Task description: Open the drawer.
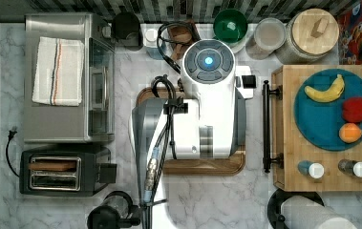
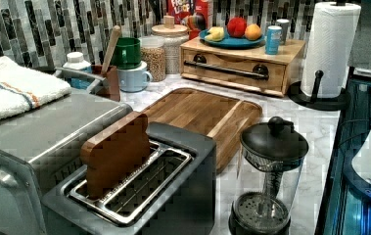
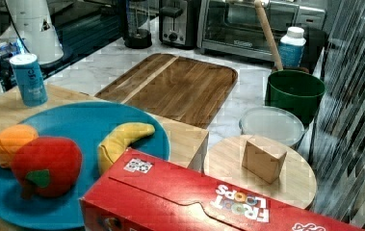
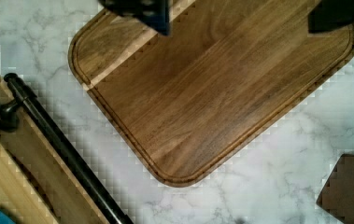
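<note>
A robot arm [image 1: 202,114] hangs above a brown cutting board [image 2: 200,115] on a marble worktop [image 1: 202,200], with the job of opening the drawer [image 2: 232,68] not yet begun. The drawer sits shut in its pale wooden box at the top view's right, its front flush with the frame and its long black handle [image 1: 266,126] facing the board across a strip of bare marble. In the left view the same drawer stands at the back of the worktop, under a blue plate [image 1: 312,129] carrying a toy banana [image 1: 325,91], apple [image 1: 356,109] and orange [image 1: 350,132].

The claw [image 4: 240,18] is seen from the wrist camera as two dark fingers [image 4: 149,11] spread wide over the board, holding nothing and well apart from the handle. By the look of it, everything is left to do: the claw has to reach the bar, close around it and draw the drawer out toward the board.

Readable writing is scarce. A red cereal box [image 3: 209,202] in the right view carries the words "FROOT LOOPS", seen upside down, beside a small printed code square. A blue shaker [image 3: 28,79] near the plate has lettering too small to make out. A toaster [image 2: 139,181] and toaster oven [image 1: 66,78] show no legible brand.
</note>
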Available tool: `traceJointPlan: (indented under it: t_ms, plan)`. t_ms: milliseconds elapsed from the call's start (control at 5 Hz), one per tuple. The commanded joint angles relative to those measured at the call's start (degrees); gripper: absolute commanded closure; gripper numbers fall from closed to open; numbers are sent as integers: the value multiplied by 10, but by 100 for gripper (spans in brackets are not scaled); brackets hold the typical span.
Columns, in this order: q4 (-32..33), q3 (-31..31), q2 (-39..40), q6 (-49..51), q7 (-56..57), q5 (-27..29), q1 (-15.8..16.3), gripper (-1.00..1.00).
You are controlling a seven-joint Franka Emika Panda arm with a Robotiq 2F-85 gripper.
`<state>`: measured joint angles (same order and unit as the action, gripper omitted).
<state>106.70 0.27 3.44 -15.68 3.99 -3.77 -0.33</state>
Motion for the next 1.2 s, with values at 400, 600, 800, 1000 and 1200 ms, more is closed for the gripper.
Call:
traceJointPlan:
  t_ms: [400,600,800,1000,1200]
  plan:
    - [84,-10,-37,-63,199,19,-32,-100]
    - [97,-25,-37,-69,296,18,-45,-100]
    - [93,-31,-21,-72,363,4,-53,-100]
    - [103,-35,-12,-103,418,-9,-71,-100]
    - [112,-34,-5,-130,459,-21,-93,-100]
